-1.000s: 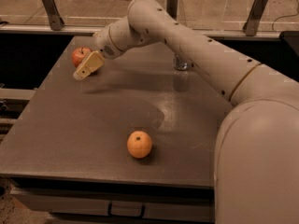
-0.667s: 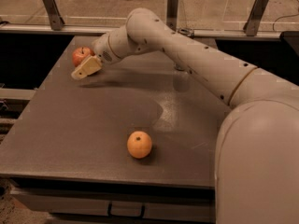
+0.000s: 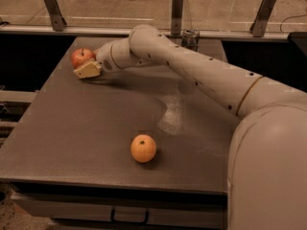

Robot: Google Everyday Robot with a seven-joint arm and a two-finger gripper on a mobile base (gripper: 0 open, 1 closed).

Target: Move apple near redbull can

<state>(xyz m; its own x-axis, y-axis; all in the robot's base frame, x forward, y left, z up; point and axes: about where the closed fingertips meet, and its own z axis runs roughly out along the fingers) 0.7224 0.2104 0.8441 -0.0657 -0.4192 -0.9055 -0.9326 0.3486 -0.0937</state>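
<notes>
Camera view: we see the robot's pale body [image 3: 271, 171] filling the lower right corner, and from it the arm [image 3: 201, 73] reaches across to the far left of the bench [image 3: 72, 128]. The bench is a dark grey flat top, with a railing of metal posts [image 3: 177, 6] standing behind its far edge.

An orange [image 3: 143, 148] lies alone near the front edge of the bench, about the middle, well apart from everything else.

The apple [image 3: 81, 57] sits at the far left corner of the bench, red with a paler patch, its stem upward. The can [image 3: 190, 38] stands upright at the far edge, right of the middle, its lower part hidden behind the arm; it is well apart from the apple, with the arm lying between them.

The tool [image 3: 88, 70] is low over the bench at the end of the arm, just in front of the apple and to its right, touching it or nearly so. The tool is partly open and closing, but we cannot tell whether it has hold of the apple.
</notes>
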